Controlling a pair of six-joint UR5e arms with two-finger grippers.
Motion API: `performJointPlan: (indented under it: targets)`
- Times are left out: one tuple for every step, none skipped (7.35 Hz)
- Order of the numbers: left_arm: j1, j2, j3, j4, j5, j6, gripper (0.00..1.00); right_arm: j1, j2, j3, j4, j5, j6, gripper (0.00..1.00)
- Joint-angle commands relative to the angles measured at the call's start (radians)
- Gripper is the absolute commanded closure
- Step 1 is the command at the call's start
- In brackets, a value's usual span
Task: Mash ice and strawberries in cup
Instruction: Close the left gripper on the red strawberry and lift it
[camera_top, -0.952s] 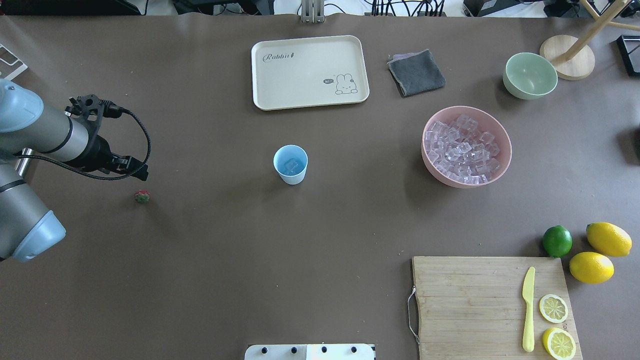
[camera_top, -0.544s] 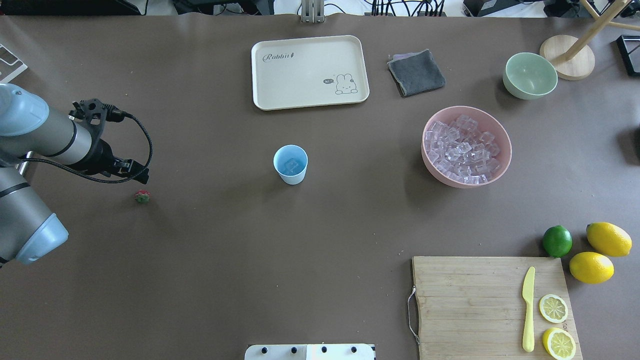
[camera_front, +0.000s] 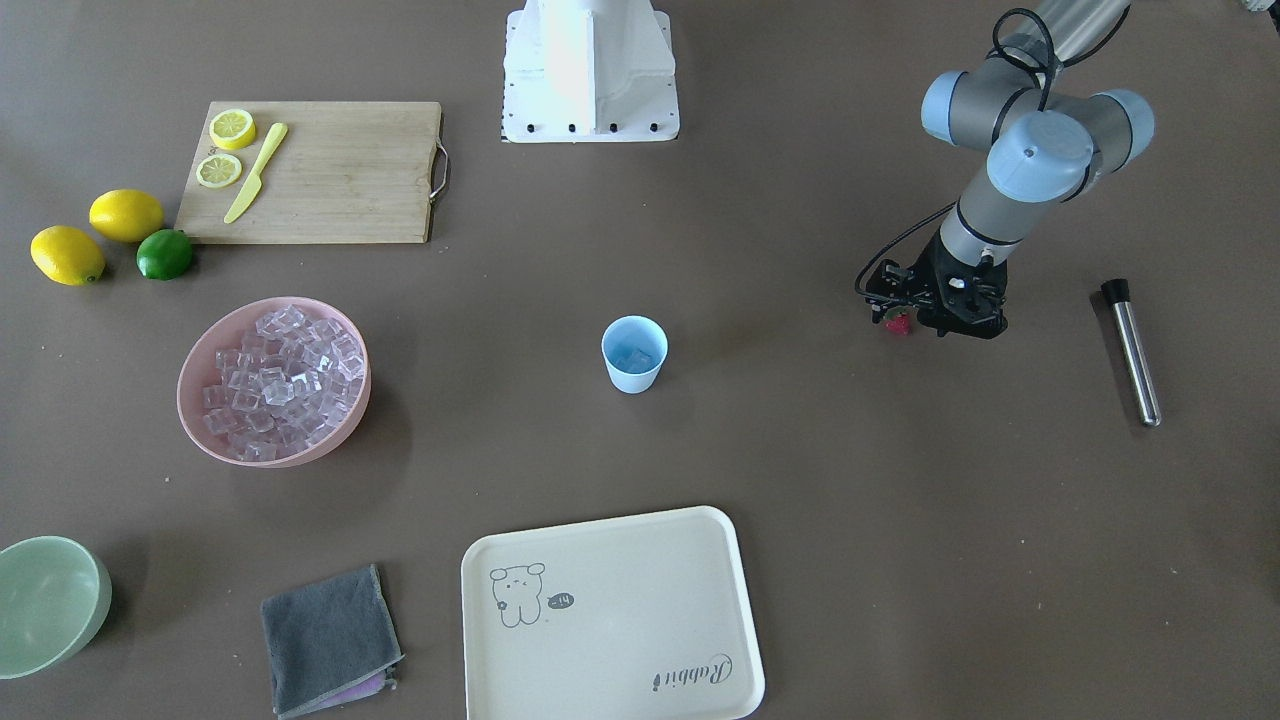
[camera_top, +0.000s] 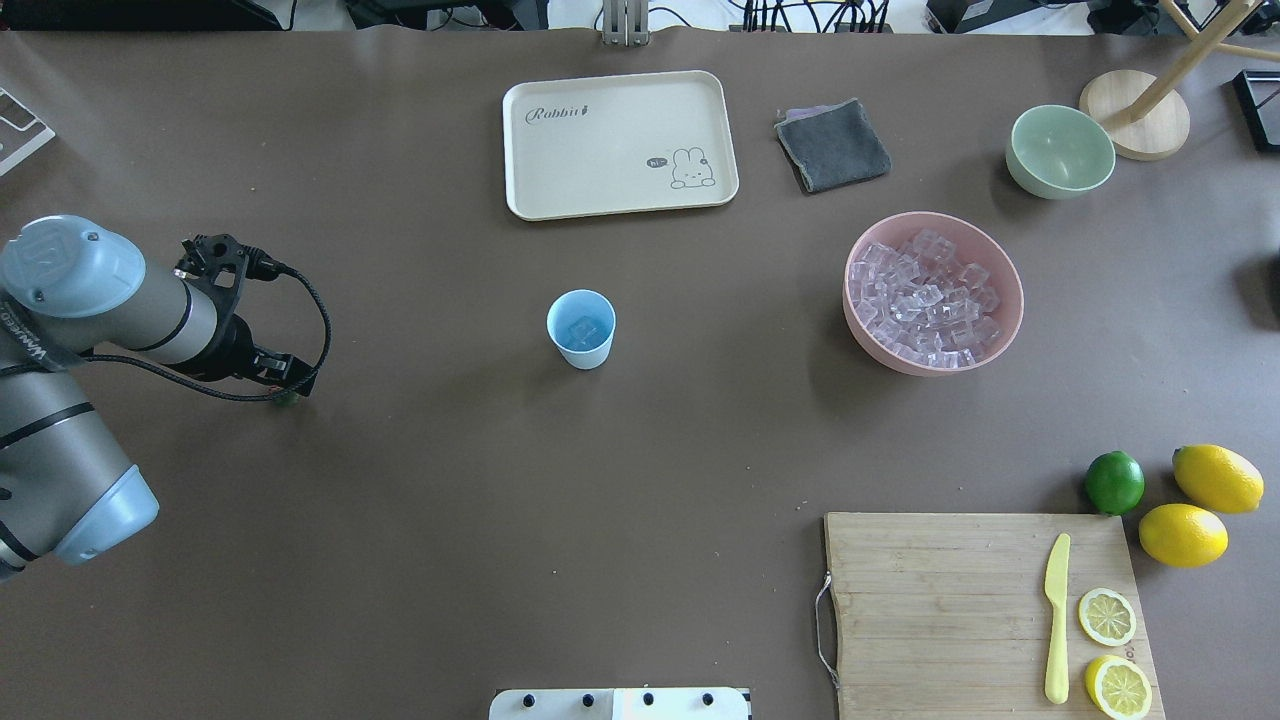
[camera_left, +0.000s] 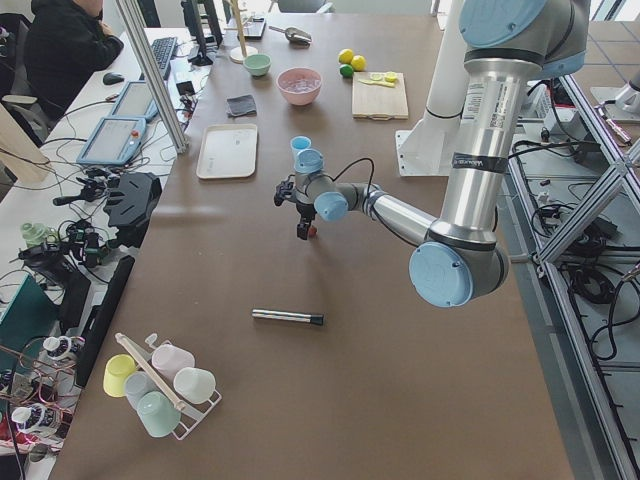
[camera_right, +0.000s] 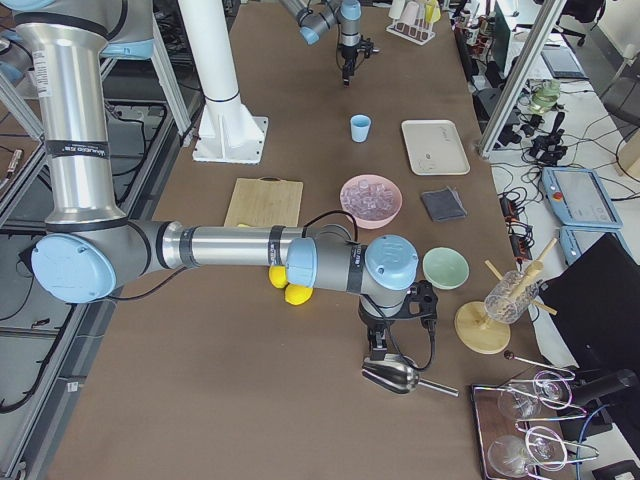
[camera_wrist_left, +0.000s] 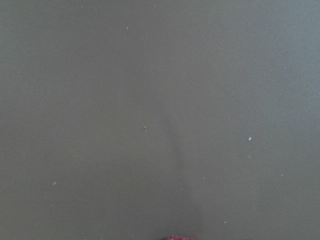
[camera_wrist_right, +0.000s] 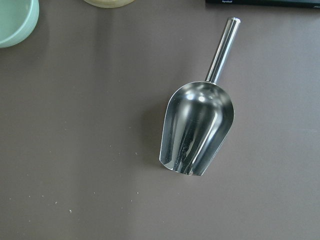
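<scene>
The light blue cup (camera_top: 581, 328) stands upright mid-table with one clear ice cube (camera_top: 582, 330) inside; it also shows in the front-facing view (camera_front: 634, 354). More ice (camera_top: 925, 295) fills the pink bowl (camera_top: 1005, 275). The tiny red strawberry (camera_front: 899, 322) lies on the table at the robot's left. My left gripper (camera_top: 290, 385) is down over it and looks open; in the overhead view the strawberry is nearly hidden. Its red edge shows in the left wrist view (camera_wrist_left: 175, 237). My right gripper (camera_right: 378, 350) hovers over a metal scoop (camera_wrist_right: 197, 127); I cannot tell its state.
A metal muddler rod (camera_front: 1133, 350) lies beyond the left arm. A cream tray (camera_top: 620, 143), grey cloth (camera_top: 833, 145) and pale green bowl (camera_top: 1060, 150) sit at the far side. A cutting board (camera_top: 960, 610) with a knife and lemon halves, a lime (camera_top: 1114, 481) and lemons sit near right.
My left gripper has moved toward the robot and down onto the strawberry, which now hides under it in the overhead view. The cup and bowls have not moved.
</scene>
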Motion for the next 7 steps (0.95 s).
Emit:
performJointPlan:
  targets:
    - [0.012, 0.002, 0.003, -0.013, 0.004, 0.000, 0.20, 0.000, 0.000, 0.001, 0.000, -0.003, -0.002, 0.01]
    - [0.014, -0.003, 0.003, -0.013, 0.004, 0.000, 0.38, 0.000, 0.000, 0.001, 0.000, -0.003, -0.003, 0.01]
    - [0.018, -0.004, 0.003, -0.013, 0.004, 0.002, 0.56, 0.000, -0.001, 0.001, 0.000, -0.005, -0.005, 0.01]
    - [0.020, -0.004, 0.003, -0.013, 0.006, 0.006, 0.62, 0.000, -0.003, 0.001, 0.000, -0.003, -0.005, 0.01]
    - [0.020, -0.004, -0.004, -0.011, 0.004, 0.011, 0.64, 0.000, -0.006, 0.001, 0.000, -0.003, -0.005, 0.01]
    - [0.017, -0.018, -0.008, -0.009, 0.001, 0.012, 0.64, 0.000, -0.007, 0.001, 0.000, -0.003, -0.005, 0.01]
    - [0.006, -0.029, -0.021, 0.006, -0.005, 0.011, 0.64, 0.002, -0.007, 0.003, 0.000, -0.003, -0.005, 0.01]
